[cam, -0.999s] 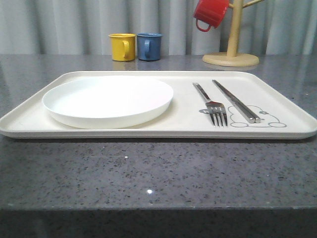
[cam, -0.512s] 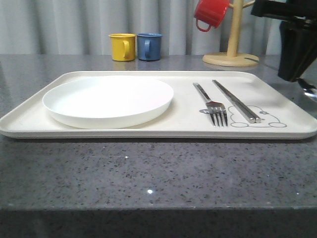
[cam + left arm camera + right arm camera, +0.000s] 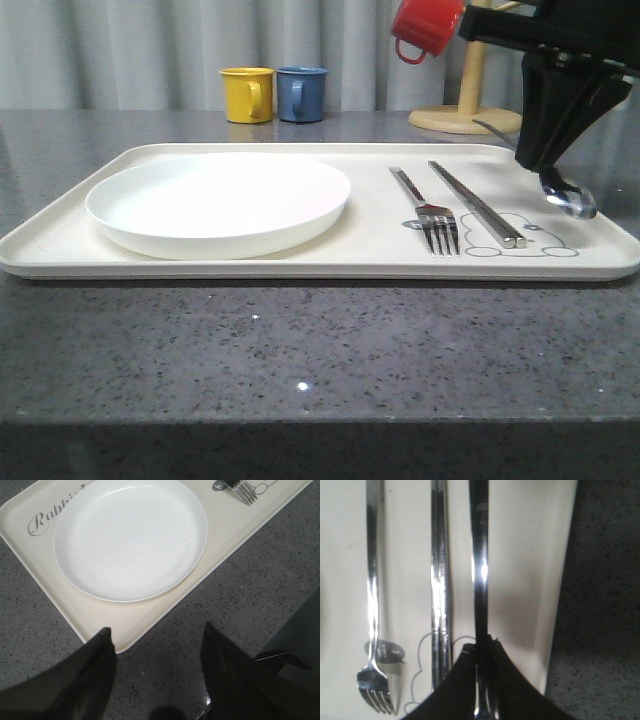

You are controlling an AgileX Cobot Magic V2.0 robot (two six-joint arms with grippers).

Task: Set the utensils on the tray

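Grey table (image 3: 300,350) holds the tray (image 3: 90,240) w/ plate (image 3: 218,203), fork (image 3: 428,212) & chopsticks (image 3: 478,204). Front view: right gripper (image 3: 548,170) grips the spoon (image 3: 566,196) above the tray's right side; its wrist cam has the handle beside the chopsticks. Left gripper (image 3: 157,645) is partly open by the tray corner, holding nothing.

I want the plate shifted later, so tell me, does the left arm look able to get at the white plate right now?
Probably yes. The left gripper is open and holds nothing, and the plate lies uncovered on the near left part of the tray, with nothing between them. The fork lies off to the side.
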